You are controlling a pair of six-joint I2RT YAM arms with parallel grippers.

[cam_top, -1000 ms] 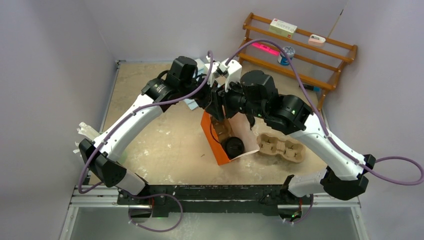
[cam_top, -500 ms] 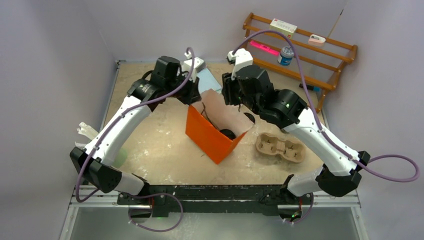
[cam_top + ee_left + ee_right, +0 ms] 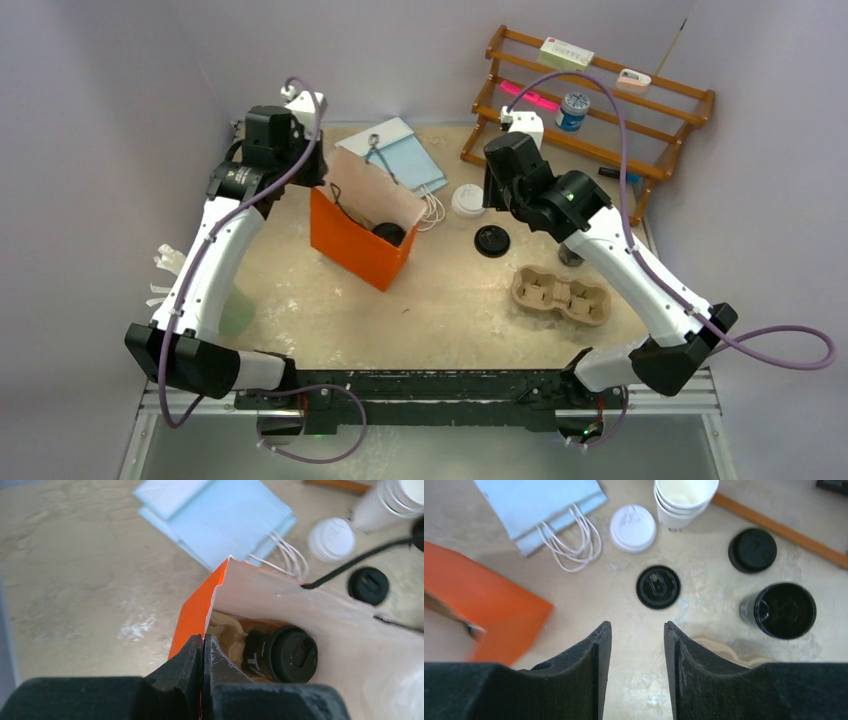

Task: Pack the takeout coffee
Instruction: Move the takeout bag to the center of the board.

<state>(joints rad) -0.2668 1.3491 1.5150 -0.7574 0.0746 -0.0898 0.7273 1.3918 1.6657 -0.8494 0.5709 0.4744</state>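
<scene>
Black paper cup (image 3: pixel 285 654), capped with a black plastic lid and showing white print on its side, stands inside the orange paper bag (image 3: pixel 197 607). It sits down in the bag, just ahead and to the right of the left jaws. Pale pulp-like material shows beside it; what it is, cannot tell.

- Loose black lid (image 3: pixel 658 587): flat on the table, straight ahead of the right jaws' gap, apart from them.
- Second black lid (image 3: pixel 752 550): farther ahead and to the right of those jaws.
- Second black cup (image 3: pixel 784 610): upright, off to the right of the right jaws. Lidded or not, cannot tell.

Left gripper (image 3: pixel 203 642): fingers pressed together on the bag's rim, pinching the orange paper at its corner. Left arm stretched up the left side of the table, wrist turned in toward the bag.

Right gripper (image 3: pixel 638 627): fingers spread apart, nothing between them, held above the table. Right arm bent at a raised elbow, wrist aimed down.

Ahead of the right jaws:
- light blue paper bags (image 3: pixel 539 502), far left
- white lid (image 3: pixel 633 527), slightly left
- stacked white cups (image 3: pixel 685 497), slightly right

Brown pulp carrier (image 3: pixel 560 295): near side, right of them.
</scene>
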